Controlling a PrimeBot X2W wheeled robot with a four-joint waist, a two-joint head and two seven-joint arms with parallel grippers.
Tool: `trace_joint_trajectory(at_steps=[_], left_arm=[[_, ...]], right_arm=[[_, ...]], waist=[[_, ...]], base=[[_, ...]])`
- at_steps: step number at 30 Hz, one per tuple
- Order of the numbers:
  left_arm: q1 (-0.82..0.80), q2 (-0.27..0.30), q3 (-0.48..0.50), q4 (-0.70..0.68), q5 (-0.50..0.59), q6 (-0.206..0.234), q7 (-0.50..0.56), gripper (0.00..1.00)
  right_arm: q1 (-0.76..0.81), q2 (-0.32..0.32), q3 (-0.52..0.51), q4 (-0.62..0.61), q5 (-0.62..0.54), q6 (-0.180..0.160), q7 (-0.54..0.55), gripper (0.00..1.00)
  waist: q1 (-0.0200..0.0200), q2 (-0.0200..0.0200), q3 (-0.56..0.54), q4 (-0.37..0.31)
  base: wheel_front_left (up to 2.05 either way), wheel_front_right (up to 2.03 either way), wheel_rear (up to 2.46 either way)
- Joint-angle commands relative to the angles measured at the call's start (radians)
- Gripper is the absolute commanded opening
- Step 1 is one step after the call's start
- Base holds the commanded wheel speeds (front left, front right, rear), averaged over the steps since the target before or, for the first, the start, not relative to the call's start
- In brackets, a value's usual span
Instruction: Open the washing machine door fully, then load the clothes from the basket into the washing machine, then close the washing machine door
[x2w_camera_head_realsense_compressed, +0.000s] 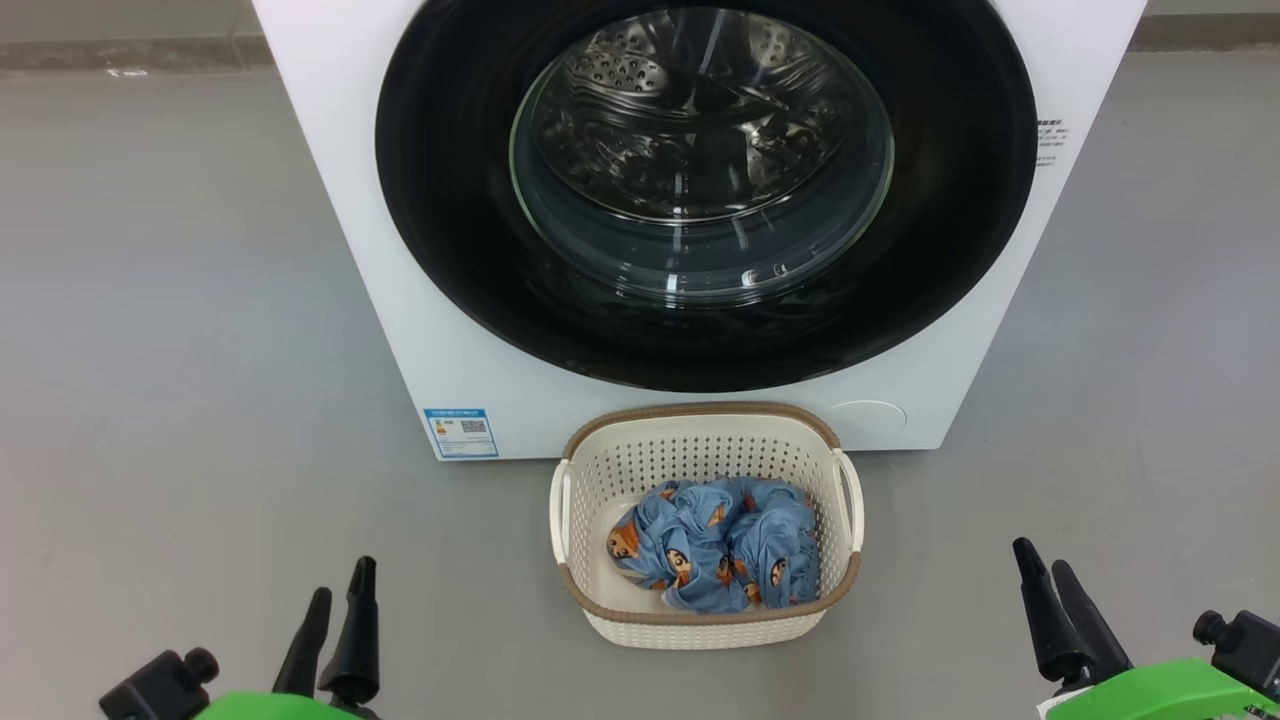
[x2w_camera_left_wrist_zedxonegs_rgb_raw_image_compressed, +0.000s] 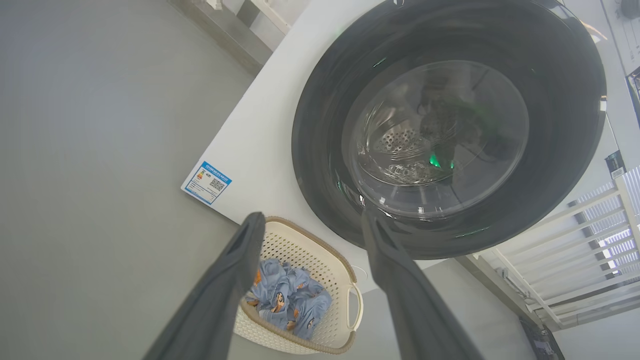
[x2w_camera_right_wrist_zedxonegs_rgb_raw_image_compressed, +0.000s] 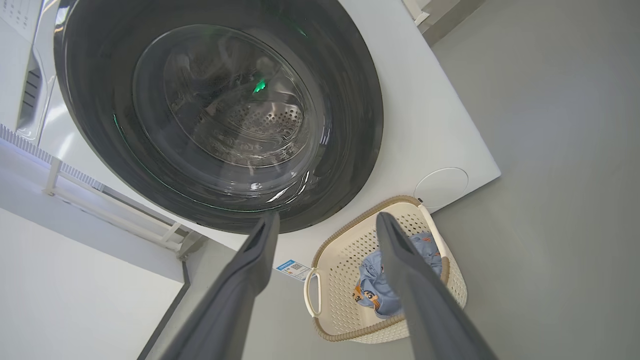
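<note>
Ahead, washing machine door (x2w_camera_head_realsense_compressed: 450, 200) closed.
At six o'clock, clothes (x2w_camera_head_realsense_compressed: 720, 545) fill the basket (x2w_camera_head_realsense_compressed: 700, 415); left gripper (x2w_camera_head_realsense_compressed: 342, 580), right gripper (x2w_camera_head_realsense_compressed: 1041, 557) spread wide, empty.

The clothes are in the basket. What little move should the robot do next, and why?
Probably raise one gripper toward the washing machine door to pull it open. It looks shut, the clothes lie in the basket, and the left gripper and right gripper are both open and empty.

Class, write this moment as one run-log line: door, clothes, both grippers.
washing machine door: shut | clothes: in basket before washing machine | left gripper: jaws open, empty | right gripper: jaws open, empty
</note>
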Motion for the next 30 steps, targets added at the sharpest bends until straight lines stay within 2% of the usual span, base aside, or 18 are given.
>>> trace_joint_trajectory(at_steps=[1,30], left_arm=[[-0.014,0.019,0.012,-0.036,0.044,0.000,-0.015,1.00],[-0.009,0.024,-0.034,-0.092,0.406,0.014,-0.101,1.00]], right_arm=[[-0.006,-0.026,0.019,-0.031,-0.035,-0.001,-0.018,1.00],[0.019,-0.086,0.069,-0.048,-0.327,-0.001,-0.103,1.00]], waist=[[0.0000,0.0000,0.001,0.000],[0.0000,0.0000,0.008,0.007]], base=[[0.00,0.00,0.00],[0.00,0.00,0.00]])
